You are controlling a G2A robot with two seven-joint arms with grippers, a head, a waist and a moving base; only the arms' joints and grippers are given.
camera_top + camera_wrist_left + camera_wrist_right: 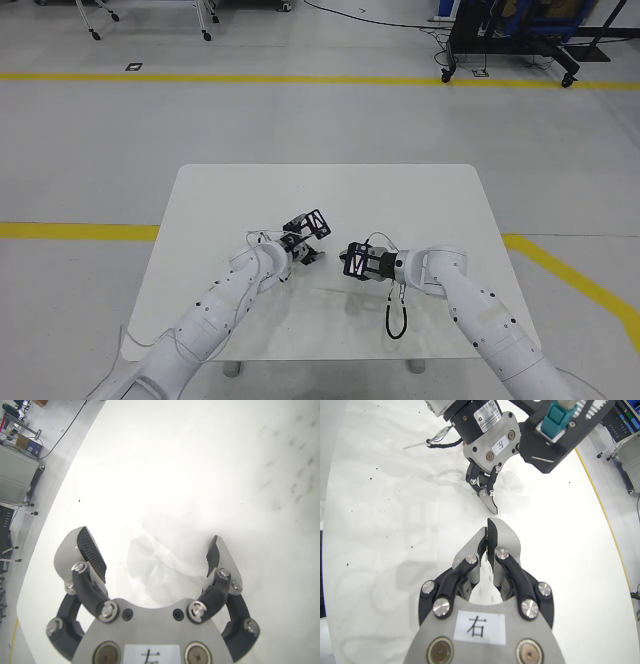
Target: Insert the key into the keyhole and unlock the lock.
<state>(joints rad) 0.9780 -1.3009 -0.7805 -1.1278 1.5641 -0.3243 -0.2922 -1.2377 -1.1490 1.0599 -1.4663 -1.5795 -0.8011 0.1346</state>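
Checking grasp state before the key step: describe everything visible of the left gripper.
The left gripper is two-fingered: silver metal body with a white label, black linkage arms, silver fasteners, metal fingers faced with black ribbed pads. Jaws stand wide open, nothing between them. It is tilted tips-down over the white table, close to the right gripper; whether it touches the table cannot be told.

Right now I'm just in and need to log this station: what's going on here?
Both arms are over the middle of the white table, tips nearly meeting. The left gripper has its fingers open, with nothing between them. The right gripper has its fingers shut; whether they pinch anything, I cannot tell.
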